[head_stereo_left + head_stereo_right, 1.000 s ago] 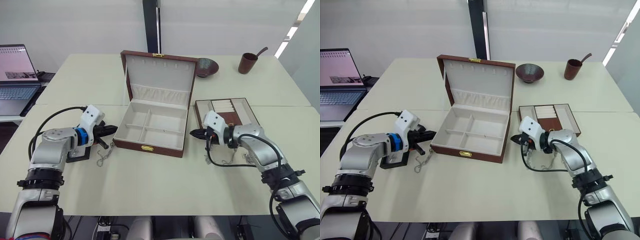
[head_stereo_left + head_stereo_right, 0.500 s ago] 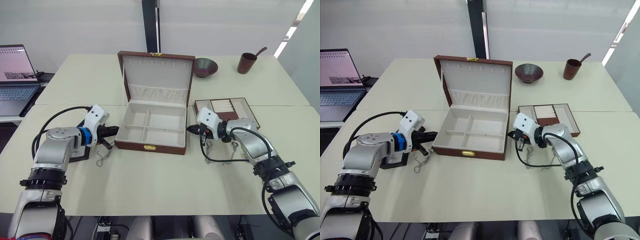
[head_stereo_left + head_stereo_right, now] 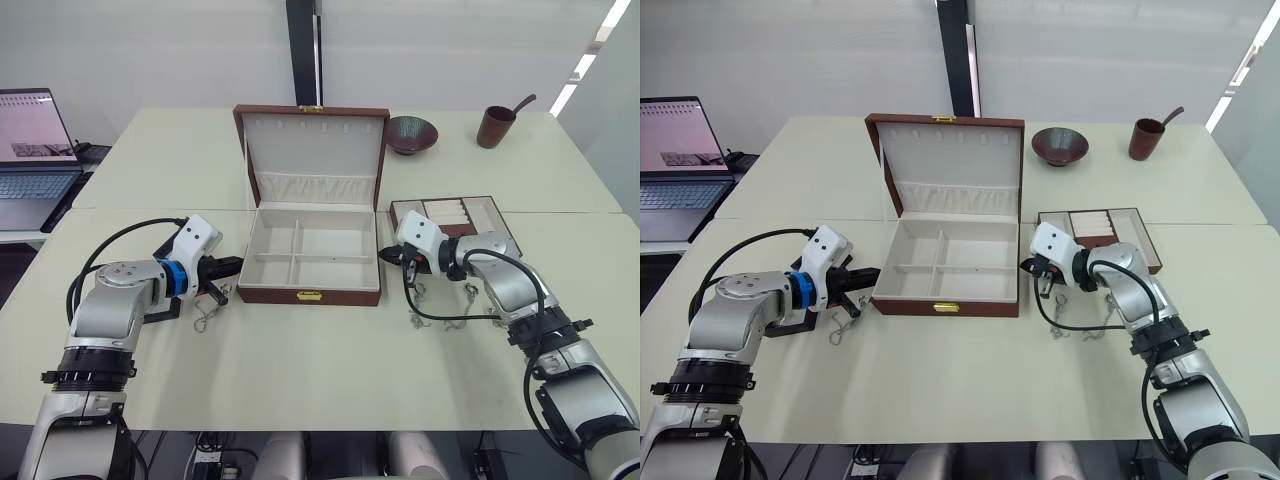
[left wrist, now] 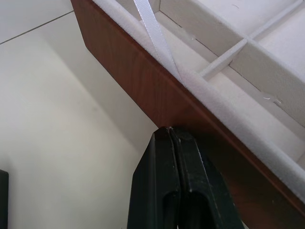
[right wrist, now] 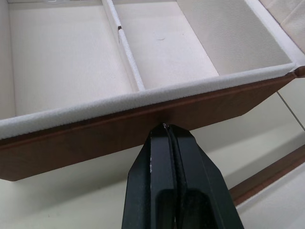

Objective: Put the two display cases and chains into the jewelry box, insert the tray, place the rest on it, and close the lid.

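Observation:
The jewelry box [image 3: 340, 296] stands open mid-table, its compartments bare and its lid [image 3: 312, 150] upright behind. My left gripper [image 3: 236, 266] is shut, its tip touching the box's left side wall [image 4: 157, 102]. On the other side my right gripper [image 3: 384, 257] is shut too, its tip pressed to the right side wall [image 5: 114, 129]. The tray [image 3: 500, 225] lies to the right of the box. One display case [image 3: 790, 322] lies partly hidden under my left forearm, a chain [image 3: 205, 315] beside it. Another chain [image 3: 417, 294] lies below my right gripper.
A laptop [image 3: 30, 150] sits at the far left edge. A dark bowl [image 3: 411, 132] and a brown cup [image 3: 495, 125] with a spoon stand at the back right. A seam crosses the table behind the box's base.
The box has turned from skewed to square with the table's front edge, both shut grippers staying at its side walls. The left gripper moved right.

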You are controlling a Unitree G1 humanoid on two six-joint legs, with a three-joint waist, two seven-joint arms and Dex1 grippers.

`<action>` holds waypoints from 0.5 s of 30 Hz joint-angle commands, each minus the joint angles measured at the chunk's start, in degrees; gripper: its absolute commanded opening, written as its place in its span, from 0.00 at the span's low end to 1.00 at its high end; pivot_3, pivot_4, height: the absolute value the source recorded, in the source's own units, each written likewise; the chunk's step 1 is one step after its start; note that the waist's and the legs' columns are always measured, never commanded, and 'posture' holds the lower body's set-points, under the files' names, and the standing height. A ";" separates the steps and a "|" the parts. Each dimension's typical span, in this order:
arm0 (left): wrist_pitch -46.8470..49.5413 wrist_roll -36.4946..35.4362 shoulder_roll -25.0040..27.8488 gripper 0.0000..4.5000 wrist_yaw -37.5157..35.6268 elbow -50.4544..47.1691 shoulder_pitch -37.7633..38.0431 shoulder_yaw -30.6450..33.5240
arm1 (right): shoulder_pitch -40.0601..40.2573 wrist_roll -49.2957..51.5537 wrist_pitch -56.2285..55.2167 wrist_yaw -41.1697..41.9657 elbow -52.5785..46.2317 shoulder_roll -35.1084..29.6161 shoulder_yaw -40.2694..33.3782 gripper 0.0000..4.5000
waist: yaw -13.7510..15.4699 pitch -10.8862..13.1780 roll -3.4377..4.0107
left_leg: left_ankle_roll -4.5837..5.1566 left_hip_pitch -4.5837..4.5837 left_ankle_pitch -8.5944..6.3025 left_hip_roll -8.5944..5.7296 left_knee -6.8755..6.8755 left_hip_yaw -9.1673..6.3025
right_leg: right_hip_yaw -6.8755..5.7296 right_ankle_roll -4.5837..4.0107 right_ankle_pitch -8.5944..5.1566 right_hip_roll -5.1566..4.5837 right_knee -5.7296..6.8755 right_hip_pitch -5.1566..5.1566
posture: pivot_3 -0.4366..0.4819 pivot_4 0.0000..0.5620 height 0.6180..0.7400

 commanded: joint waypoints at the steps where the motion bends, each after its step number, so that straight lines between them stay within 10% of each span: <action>1: -1.35 -1.80 -1.65 0.00 -0.26 -3.76 -0.55 -0.42 | -1.21 1.37 -1.11 1.18 -2.00 2.02 0.60 0.01 | 0.00 0.00 0.00 | 0.00 0.00 0.00 0.00 0.00 0.00 | 0.00 0.00 0.00 0.00 0.00 0.00 | 0.48 0.27 0.95; 15: -2.49 -2.64 0.48 0.00 0.37 -3.08 2.15 3.28 | -1.82 1.11 2.07 -0.19 -2.74 -1.04 -2.38 0.01 | -0.08 0.00 0.00 | 0.00 0.00 0.00 0.02 -0.01 0.01 | 0.00 0.00 0.00 0.00 -0.01 -0.01 | 0.48 0.27 0.95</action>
